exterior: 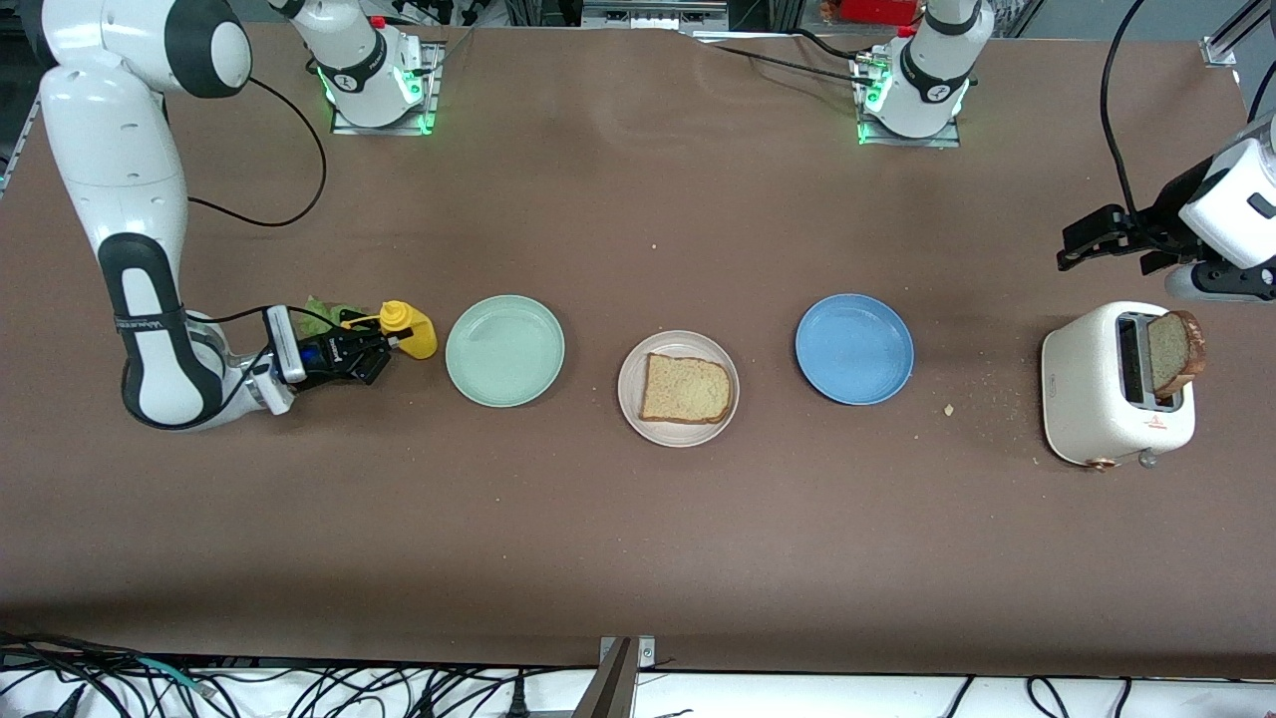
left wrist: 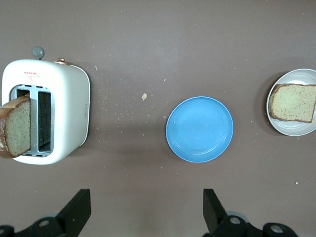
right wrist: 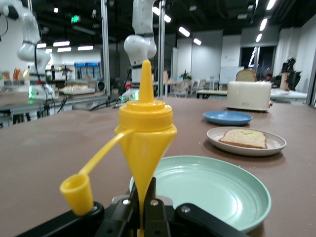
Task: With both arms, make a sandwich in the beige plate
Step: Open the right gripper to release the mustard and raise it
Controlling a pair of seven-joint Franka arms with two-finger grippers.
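Beige plate, toaster, mustard bottle

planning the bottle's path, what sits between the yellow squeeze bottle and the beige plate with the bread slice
The round mint-green plate lies between the yellow squeeze bottle and the beige plate, nothing on it. The front view shows this; the right wrist view agrees.

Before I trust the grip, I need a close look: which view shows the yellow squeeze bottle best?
The right wrist view: the yellow squeeze bottle fills it, nozzle up, cap dangling, pinched in the right tool. The front view shows it small beside the mint-green plate. The left wrist view misses it.
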